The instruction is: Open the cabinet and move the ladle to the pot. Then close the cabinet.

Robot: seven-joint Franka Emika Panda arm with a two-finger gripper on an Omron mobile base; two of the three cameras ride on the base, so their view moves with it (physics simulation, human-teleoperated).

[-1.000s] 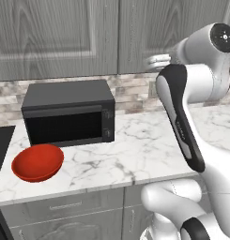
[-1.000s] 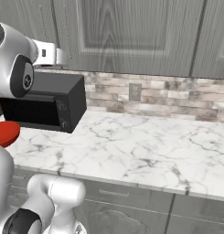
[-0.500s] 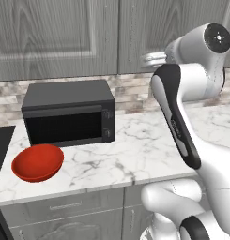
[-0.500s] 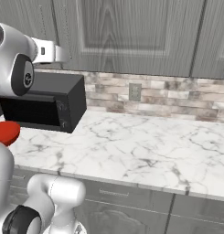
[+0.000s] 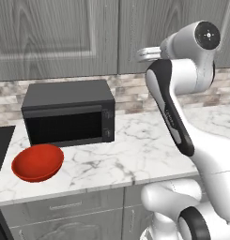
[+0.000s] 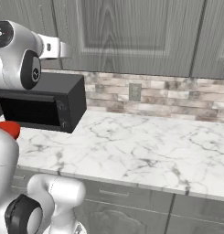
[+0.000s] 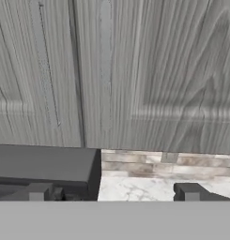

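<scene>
The cabinet [image 7: 135,70] doors are sitting closed, the tool [image 7: 111,192] is facing them with fingers spread, gripping nothing. The red bowl [image 5: 38,162] is lying empty on the table [image 5: 135,154].

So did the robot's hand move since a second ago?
Yes. In the left base view the gripper now sits a little further left, toward the seam between the cabinet doors above the microwave. Its jaws are open.

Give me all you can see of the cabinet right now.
The cabinet is grey wood-grain, with two recessed-panel doors meeting at a dark vertical seam. Both doors look shut. It hangs on the wall above the marble counter and the black microwave, clear of both. The open gripper faces it, not touching.
</scene>
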